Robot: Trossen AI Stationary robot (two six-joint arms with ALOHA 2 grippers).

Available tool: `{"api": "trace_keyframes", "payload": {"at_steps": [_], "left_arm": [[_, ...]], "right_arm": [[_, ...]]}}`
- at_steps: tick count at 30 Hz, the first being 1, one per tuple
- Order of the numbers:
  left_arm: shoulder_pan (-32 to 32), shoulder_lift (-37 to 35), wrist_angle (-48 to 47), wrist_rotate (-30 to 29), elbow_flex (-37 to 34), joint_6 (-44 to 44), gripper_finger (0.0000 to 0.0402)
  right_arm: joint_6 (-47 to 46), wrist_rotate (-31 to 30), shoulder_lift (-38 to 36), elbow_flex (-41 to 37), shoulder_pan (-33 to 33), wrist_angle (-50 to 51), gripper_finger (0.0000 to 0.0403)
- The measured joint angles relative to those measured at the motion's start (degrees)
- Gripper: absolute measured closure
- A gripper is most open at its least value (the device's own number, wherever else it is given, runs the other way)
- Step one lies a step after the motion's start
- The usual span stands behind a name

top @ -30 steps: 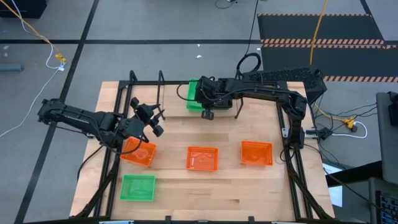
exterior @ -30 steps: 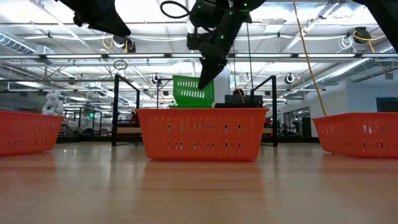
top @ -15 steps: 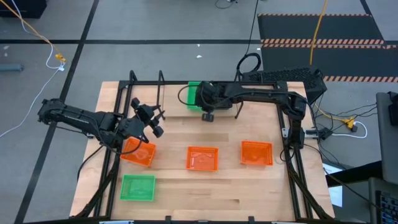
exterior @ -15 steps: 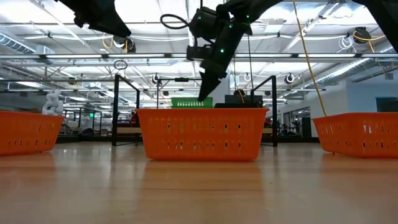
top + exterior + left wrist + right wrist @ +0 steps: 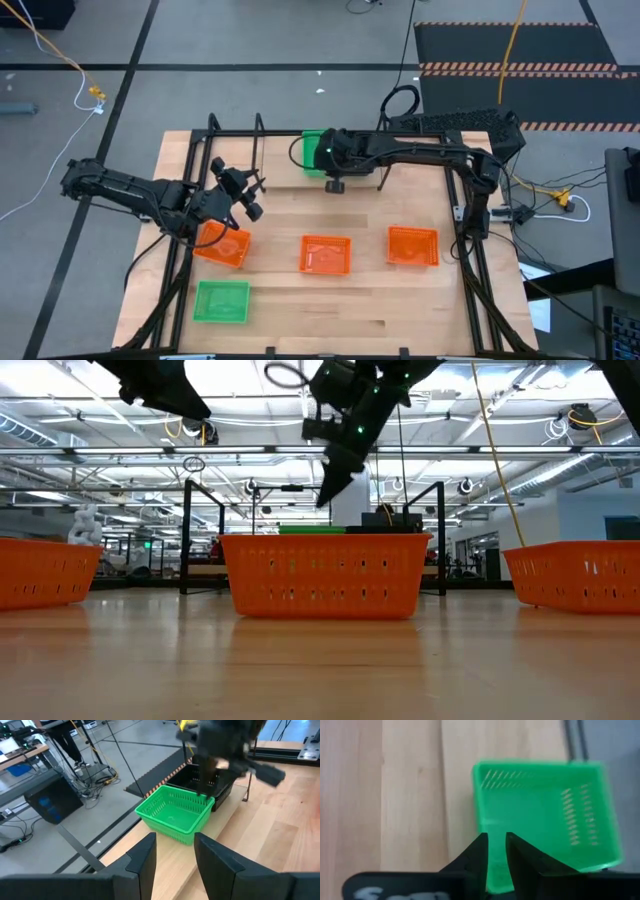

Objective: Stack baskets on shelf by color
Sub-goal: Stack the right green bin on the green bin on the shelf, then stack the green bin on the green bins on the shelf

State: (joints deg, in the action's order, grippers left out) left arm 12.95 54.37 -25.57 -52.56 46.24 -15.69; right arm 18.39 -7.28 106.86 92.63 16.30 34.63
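Note:
A green basket (image 5: 310, 150) rests by its base on the shelf (image 5: 165, 855) at the table's far edge, also seen in the right wrist view (image 5: 545, 815) and the left wrist view (image 5: 175, 815). A black basket (image 5: 210, 780) stands beside it on the shelf. My right gripper (image 5: 325, 497) hovers just above the green basket, fingers (image 5: 479, 852) slightly apart and holding nothing. My left gripper (image 5: 250, 197) is open and empty above the left orange basket (image 5: 222, 245). Two more orange baskets (image 5: 325, 254) (image 5: 412, 245) and a second green basket (image 5: 221, 301) rest on the table.
The shelf's black hoop uprights (image 5: 187, 535) (image 5: 440, 535) stand at either end of the ledge. The right arm (image 5: 430, 150) reaches along the far edge. Bare wood lies between the shelf and the row of orange baskets.
My right gripper has lowered the tilted green basket onto the shelf, then risen a little. The basket has gone from tilted and lifted to lying level on the ledge, apart from the fingers.

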Motion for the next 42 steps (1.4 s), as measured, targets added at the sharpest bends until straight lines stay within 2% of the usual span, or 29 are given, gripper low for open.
{"api": "trace_keyframes", "payload": {"at_steps": [9, 17, 31, 37, 42], "left_arm": [[0.0, 0.0, -0.2, 0.0, 0.0, -0.5, 0.0266], [0.1, 0.0, -1.2, 0.0, 0.0, -1.1, 0.0266], [-0.2, 0.0, -1.3, 0.0, 0.0, -1.1, 0.0266], [-0.2, 0.0, -1.2, 0.0, 0.0, -1.3, 0.0266], [-0.2, 0.0, -1.2, 0.0, 0.0, -1.3, 0.0266]], "right_arm": [[-4.4, -0.1, -1.9, -0.1, 0.2, -1.4, 0.0331], [-5.3, -0.1, -1.6, -7.4, 0.8, -14.0, 0.0347], [-5.1, 0.1, -1.6, -11.8, 1.6, -16.3, 0.0348], [-7.2, 5.5, -1.6, -11.8, 1.5, -17.2, 0.0348], [-7.2, 5.8, -1.6, -11.8, 0.8, -18.5, 0.0348]]}}
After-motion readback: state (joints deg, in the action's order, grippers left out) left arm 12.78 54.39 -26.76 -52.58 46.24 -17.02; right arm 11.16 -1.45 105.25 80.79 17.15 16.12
